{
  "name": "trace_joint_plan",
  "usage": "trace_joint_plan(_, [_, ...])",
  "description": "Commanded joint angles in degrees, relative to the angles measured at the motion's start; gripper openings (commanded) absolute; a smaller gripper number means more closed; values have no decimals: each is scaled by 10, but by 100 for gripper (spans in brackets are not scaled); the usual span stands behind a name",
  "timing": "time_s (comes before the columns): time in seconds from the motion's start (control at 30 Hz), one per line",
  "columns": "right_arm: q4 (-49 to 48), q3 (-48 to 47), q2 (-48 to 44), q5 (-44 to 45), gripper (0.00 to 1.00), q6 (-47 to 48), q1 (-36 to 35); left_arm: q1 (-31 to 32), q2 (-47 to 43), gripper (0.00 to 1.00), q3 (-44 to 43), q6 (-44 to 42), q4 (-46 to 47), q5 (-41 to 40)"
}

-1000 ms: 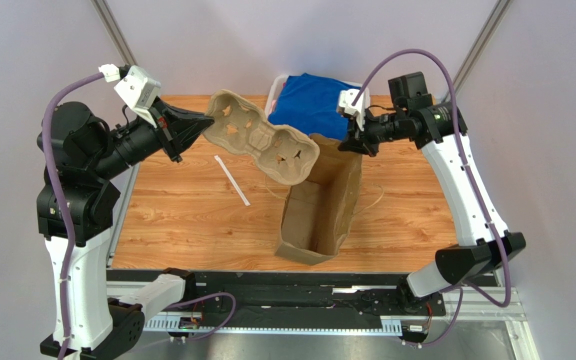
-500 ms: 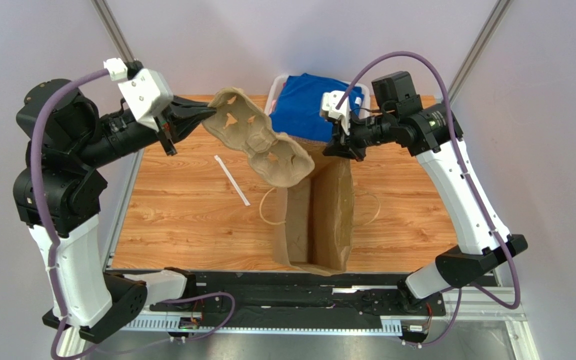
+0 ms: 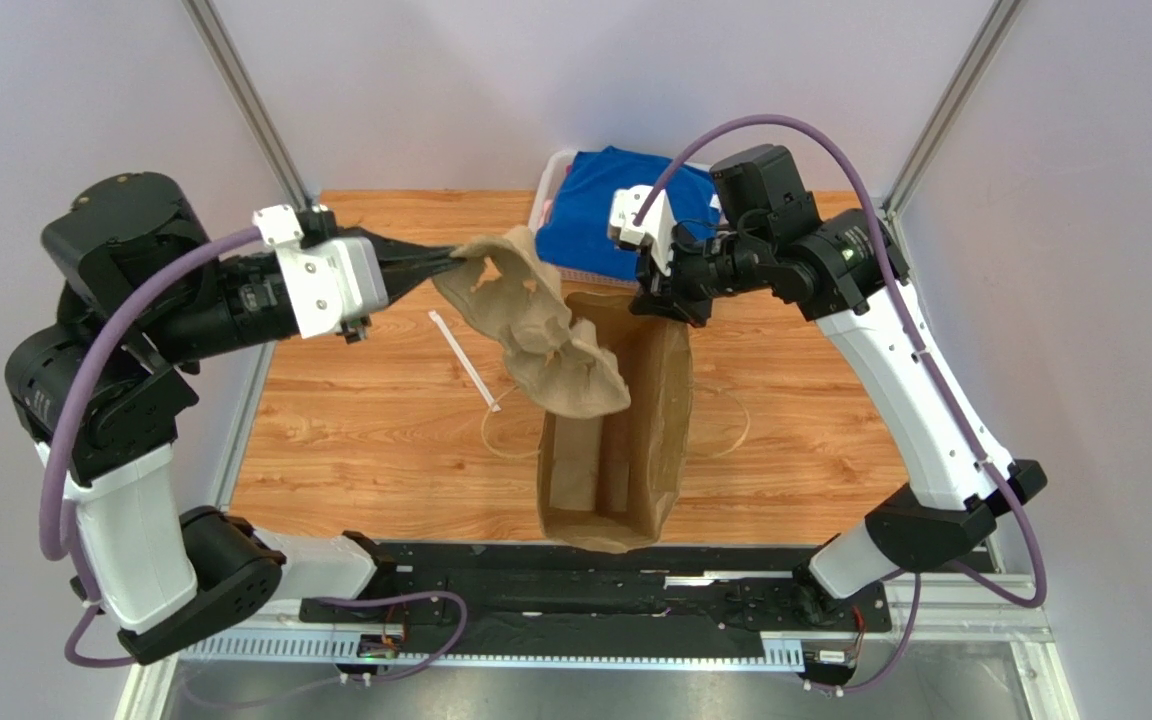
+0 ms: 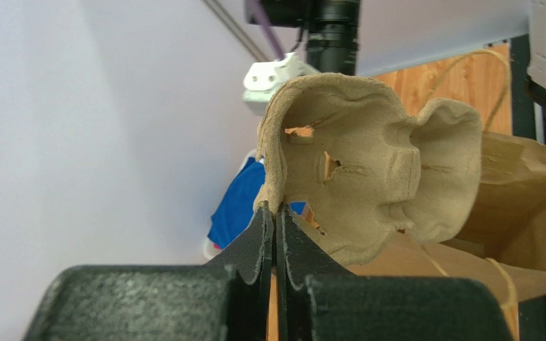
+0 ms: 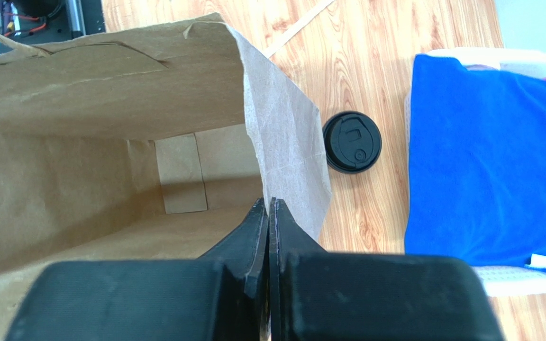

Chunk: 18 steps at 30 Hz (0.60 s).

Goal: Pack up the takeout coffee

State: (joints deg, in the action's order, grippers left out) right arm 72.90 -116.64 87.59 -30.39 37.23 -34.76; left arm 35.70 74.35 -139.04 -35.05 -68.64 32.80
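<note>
1. The left gripper [image 3: 425, 267] has its 2 fingers pressed together on the rim of the beige moulded-pulp cup carrier [image 3: 537, 323]. In the left wrist view, only the thin pulp edge sits between them [image 4: 276, 213].
2. The carrier [image 4: 368, 170] hangs tilted in the air, with its low end over the mouth of the tall brown paper bag [image 3: 620, 435]. Holding it by 1 end probably lets it enter the narrow opening lengthwise.
3. A thin white straw [image 3: 462, 353] lies flat on the wooden table [image 3: 372, 435], left of the bag, untouched.
4. The bag stands upright and open. The right gripper [image 3: 654, 308] pinches the bag's far wall at the top edge [image 5: 269, 206], fingers closed on the paper. This grip appears to steady the bag and spread its mouth for loading.
5. The small paper cup with the round black plastic lid [image 5: 353, 142] stands upright on the table outside the bag [image 5: 112, 92]. It sits between the bag wall and the white bin [image 5: 482, 53] holding a blue cloth [image 5: 482, 163]. Only the lid shows. The top view hides the cup.
6. The cup is in neither carrier nor bag, so packing is judged to be at an early stage.
</note>
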Motion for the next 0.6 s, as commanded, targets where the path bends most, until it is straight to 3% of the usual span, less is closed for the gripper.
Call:
trace_joint_plan(0.0, [0,-46,13,19,0,-44,-6,100,0,0,21,-67,-40,-68])
trace_joint_plan(0.13, [11,-64,28,25,0,-55,-10,175,11,0,29,-117,-47,-176])
trace_joint_plan(0.3, [10,-55,30,37,0,-58,-18,210,42,0,10,-115,-55,-222])
trace_joint_plan(0.47, [0,-18,9,42,0,-45,-19,202,55,0,-24,-54,2,-259])
trace_joint_plan(0.53, [-9,10,-2,45,0,-38,-18,178,41,0,-28,-8,51,-259])
trace_joint_plan(0.57, [-17,18,-11,46,0,-37,-19,134,35,0,-27,11,67,-259])
